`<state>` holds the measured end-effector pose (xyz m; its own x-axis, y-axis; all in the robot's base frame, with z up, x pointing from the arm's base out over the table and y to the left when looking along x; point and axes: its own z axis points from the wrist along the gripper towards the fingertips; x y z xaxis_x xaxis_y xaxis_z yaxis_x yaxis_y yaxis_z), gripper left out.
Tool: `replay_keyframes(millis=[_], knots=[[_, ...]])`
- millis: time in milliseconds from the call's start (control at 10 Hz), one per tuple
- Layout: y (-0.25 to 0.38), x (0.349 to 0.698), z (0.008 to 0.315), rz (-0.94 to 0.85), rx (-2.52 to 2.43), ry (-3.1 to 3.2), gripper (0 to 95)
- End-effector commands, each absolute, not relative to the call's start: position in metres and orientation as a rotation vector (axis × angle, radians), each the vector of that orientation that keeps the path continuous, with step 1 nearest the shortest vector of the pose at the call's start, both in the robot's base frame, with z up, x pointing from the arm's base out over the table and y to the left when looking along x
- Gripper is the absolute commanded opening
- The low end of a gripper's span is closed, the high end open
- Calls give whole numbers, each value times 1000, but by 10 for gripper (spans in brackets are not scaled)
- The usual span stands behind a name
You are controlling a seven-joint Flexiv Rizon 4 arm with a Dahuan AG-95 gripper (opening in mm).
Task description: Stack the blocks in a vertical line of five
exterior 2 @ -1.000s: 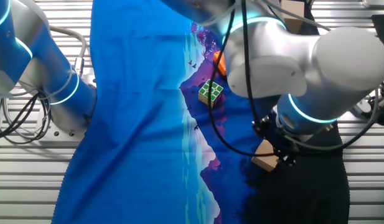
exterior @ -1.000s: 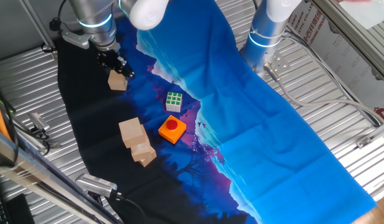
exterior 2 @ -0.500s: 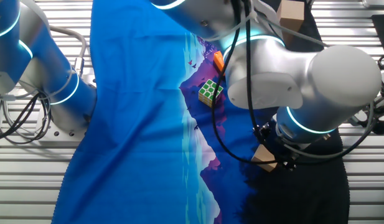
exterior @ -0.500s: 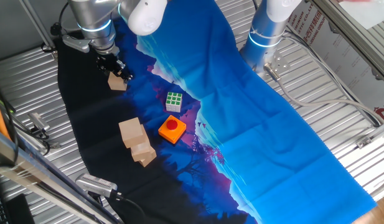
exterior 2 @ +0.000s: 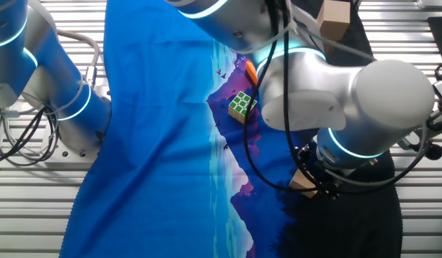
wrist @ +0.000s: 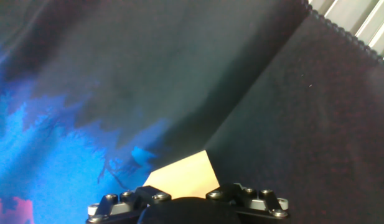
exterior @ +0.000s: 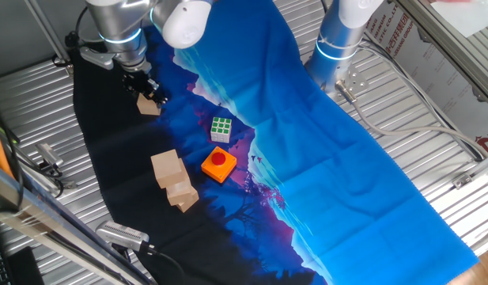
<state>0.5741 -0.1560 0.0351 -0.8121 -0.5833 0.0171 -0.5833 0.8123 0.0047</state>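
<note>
Block [exterior: 149, 106] sat between the fingers of the gripper [exterior: 151, 94], grip unconfirmed; judged light, rigid, smooth wood, best pinched across two opposite flat faces.

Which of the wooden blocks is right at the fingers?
The lone wooden block at the far end of the dark cloth, right under the gripper. The other blocks sit bunched together beside the orange button block.
</note>
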Motion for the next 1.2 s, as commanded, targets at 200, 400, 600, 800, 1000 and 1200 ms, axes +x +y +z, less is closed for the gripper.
replay_keyframes(millis=[200,400,600,800,1000,1200], knots=[[-156,574,36,6,916,-2975,0],[-156,574,37,0,909,-2976,0],[-154,572,45,-3,891,-2981,0],[-151,570,55,-3,856,-2990,0],[-146,569,72,3,786,-3008,0],[-136,571,97,-3,709,-3015,0]])
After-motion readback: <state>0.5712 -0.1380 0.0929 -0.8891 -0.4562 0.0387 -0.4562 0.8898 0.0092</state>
